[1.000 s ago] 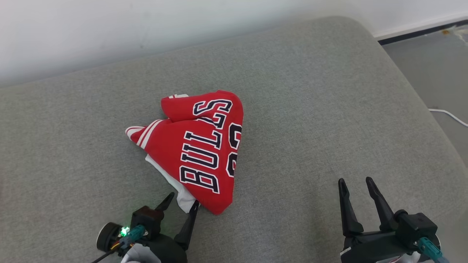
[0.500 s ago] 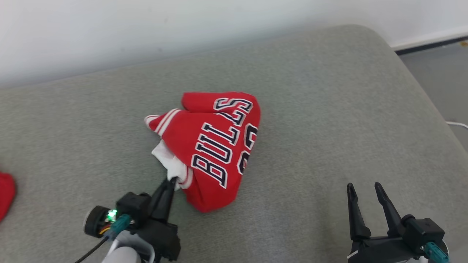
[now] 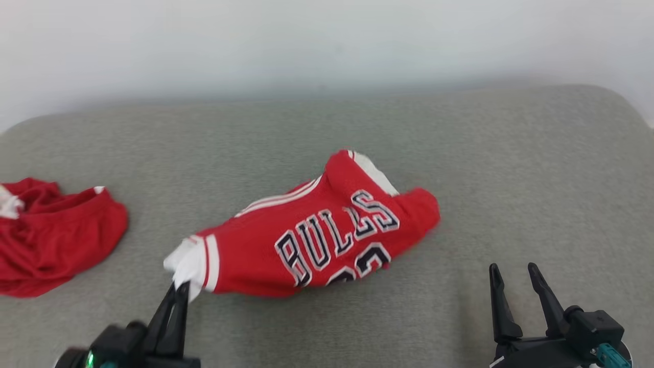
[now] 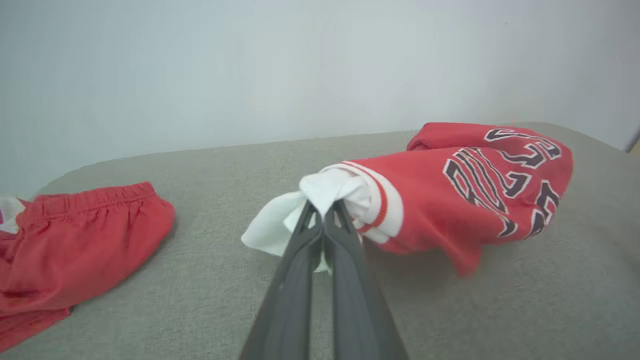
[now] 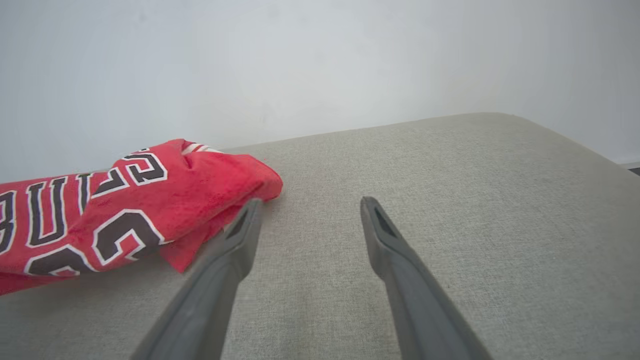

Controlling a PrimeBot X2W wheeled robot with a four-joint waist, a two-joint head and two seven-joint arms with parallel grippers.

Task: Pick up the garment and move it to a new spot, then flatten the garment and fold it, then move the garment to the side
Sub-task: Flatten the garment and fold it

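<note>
The garment [image 3: 311, 235], a red jersey with black white-outlined lettering and a white sleeve, lies bunched and stretched across the middle of the grey cushion [image 3: 460, 153]. My left gripper [image 3: 176, 289] is shut on the white sleeve at the garment's lower-left end; the left wrist view shows both fingers pinched together on that white cloth of the garment [image 4: 450, 185], at the left gripper [image 4: 325, 212]. My right gripper [image 3: 512, 268] stands open at the lower right, apart from the garment. In the right wrist view the right gripper [image 5: 310, 202] has nothing between its fingers, with the garment [image 5: 125, 200] to its left.
A second red piece of clothing [image 3: 51, 235] with an elastic waistband [image 4: 90, 200] lies crumpled at the cushion's left end. A pale wall [image 3: 327, 46] runs behind the cushion. Bare grey cushion stretches to the right of the garment.
The left gripper shut on the white sleeve and pulled it left, stretching the garment out sideways. The head camera has turned left, bringing the other red clothing into view. The right gripper stayed open.
</note>
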